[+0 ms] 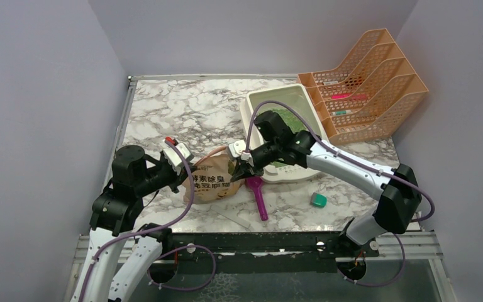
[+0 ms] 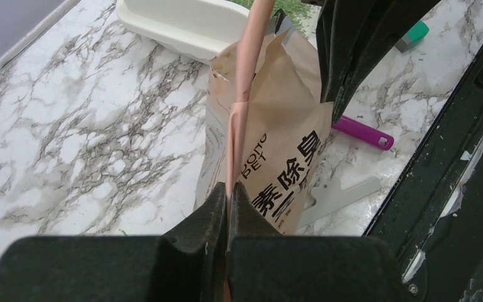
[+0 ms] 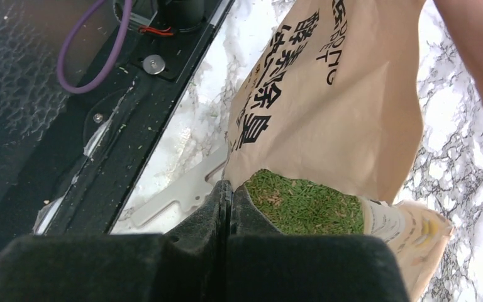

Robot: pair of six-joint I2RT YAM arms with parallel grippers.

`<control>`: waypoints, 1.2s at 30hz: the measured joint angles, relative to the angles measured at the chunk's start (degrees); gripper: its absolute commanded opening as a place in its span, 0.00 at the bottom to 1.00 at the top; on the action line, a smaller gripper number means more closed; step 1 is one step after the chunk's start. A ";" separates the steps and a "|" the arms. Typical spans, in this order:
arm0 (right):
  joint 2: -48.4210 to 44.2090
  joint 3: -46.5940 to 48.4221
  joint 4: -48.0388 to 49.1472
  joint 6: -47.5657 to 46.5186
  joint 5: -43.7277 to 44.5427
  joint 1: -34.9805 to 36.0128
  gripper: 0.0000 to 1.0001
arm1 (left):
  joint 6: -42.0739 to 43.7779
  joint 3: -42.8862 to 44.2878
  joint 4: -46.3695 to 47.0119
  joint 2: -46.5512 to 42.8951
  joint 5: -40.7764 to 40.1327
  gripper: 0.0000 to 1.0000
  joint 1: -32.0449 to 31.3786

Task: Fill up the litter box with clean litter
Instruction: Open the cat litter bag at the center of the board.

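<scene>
The cream-white rectangular plastic litter box [image 1: 275, 92] is sitting at the back of the marble table [image 1: 182, 107], just beside the orange mesh file rack [image 1: 368, 75]. Only a thin patch of bright green litter granules [image 1: 291, 118] is showing inside it, so I'm judging the fill far from done. Most of the green is riding in the tan paper bag [image 3: 327, 94], which is standing just beside the box's near left corner.

Your right gripper [image 3: 229, 189] is pressing its fingers together on the edge of the bag's open mouth, right next to the heaped granules. Your left gripper [image 2: 227, 192] is clamping the bag's pink strap [image 2: 245, 75], which is running straight up out of the fingers.

Here's what I'm watching for:

- **Paper lip:** you're holding thin paper by one lip. Tip too fast and it could be tearing or slipping free, dumping granules onto the marble short of the box.
- **Uneven lift:** if one arm is lifting while the other is lagging, the mouth could be folding shut or twisting away from the box.
- **Surge:** the load could be rushing out all at once and jumping the flared rim.
- **Scoop:** the magenta plastic scoop [image 1: 259, 198] is lying just beside the bag's base, and a dragging bag could be sweeping it along.
</scene>
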 measured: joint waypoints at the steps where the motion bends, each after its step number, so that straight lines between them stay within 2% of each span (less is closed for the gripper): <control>1: -0.22 0.00 -0.31 0.20 0.00 0.00 0.01 | 0.00 0.00 0.09 0.00 0.00 0.00 0.00; 2: -0.37 0.04 -0.61 0.46 0.15 0.00 0.05 | 0.00 0.00 0.20 -0.02 0.00 0.00 0.00; 3: -0.39 0.28 -0.98 0.76 0.46 0.00 0.14 | 0.00 0.00 0.24 -0.11 0.00 0.00 0.00; 5: -0.35 0.90 -1.68 1.68 1.79 0.00 0.19 | 0.00 -0.02 0.24 -0.28 -0.04 0.00 0.00; 10: -0.96 2.69 -1.86 4.92 4.79 0.00 0.41 | 0.37 -0.55 0.17 -1.53 0.04 0.00 0.00; 11: -1.57 2.38 -1.44 6.05 5.70 0.00 0.44 | 0.42 -0.63 0.20 -1.64 0.11 0.04 0.00; 13: -3.67 0.98 0.63 8.59 8.35 0.02 0.52 | 0.48 -0.63 0.20 -1.68 0.31 0.20 0.00; 15: -7.65 -2.23 4.28 12.48 12.63 0.07 0.58 | 0.66 -0.63 0.31 -1.68 0.48 0.31 0.00; 18: -15.50 -7.93 10.23 20.00 21.62 0.09 0.73 | 0.57 -0.63 1.46 -1.68 0.59 0.55 0.00; 22: -24.98 -14.93 15.58 30.67 31.19 0.09 0.87 | 0.15 -0.26 2.12 -1.51 0.42 0.57 0.00; 25: -29.75 -19.19 15.96 38.77 35.28 0.07 0.88 | -0.42 0.85 3.06 -1.16 0.39 0.63 0.02; 30: -32.11 -24.37 12.50 53.68 38.29 0.07 0.88 | -1.18 1.20 5.14 -0.74 -0.22 0.64 0.00; 36: -32.85 -31.69 8.22 63.60 37.09 0.11 0.82 | -3.78 1.22 7.02 0.98 -3.56 0.67 0.00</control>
